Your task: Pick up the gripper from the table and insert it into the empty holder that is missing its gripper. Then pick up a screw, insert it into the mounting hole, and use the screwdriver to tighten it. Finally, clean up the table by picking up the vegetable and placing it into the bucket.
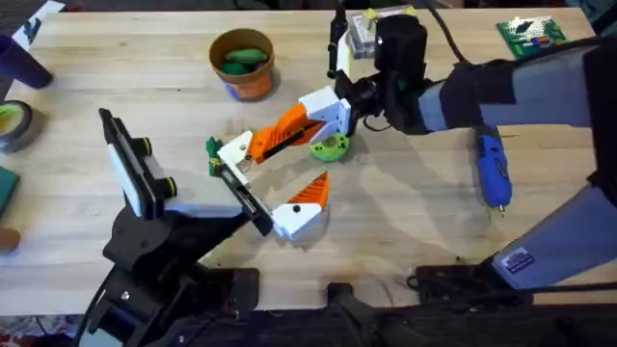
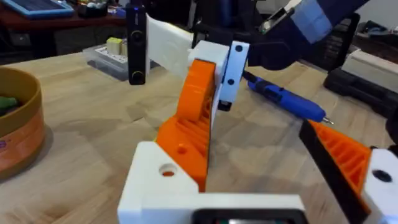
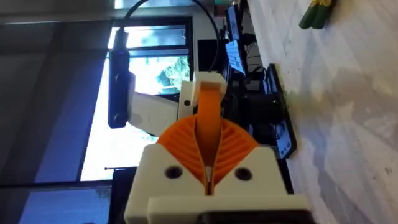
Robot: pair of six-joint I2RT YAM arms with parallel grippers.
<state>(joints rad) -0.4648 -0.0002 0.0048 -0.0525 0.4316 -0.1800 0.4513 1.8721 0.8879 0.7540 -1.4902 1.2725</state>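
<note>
Bucket [image 1: 243, 64] w/ green veg [image 1: 244, 58] inside

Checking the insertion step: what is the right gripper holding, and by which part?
The right gripper is shut on the loose gripper finger, clamped on its orange pad; its white base stays free.

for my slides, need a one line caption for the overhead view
Two arms meet mid-table over an orange-and-white gripper part, the screwdriver idle beside them, the bucket holding a green vegetable.

Wooden table [image 1: 405, 231]: screwdriver [image 1: 494, 170], bucket [image 1: 243, 64], tape roll [image 1: 13, 125].
</note>
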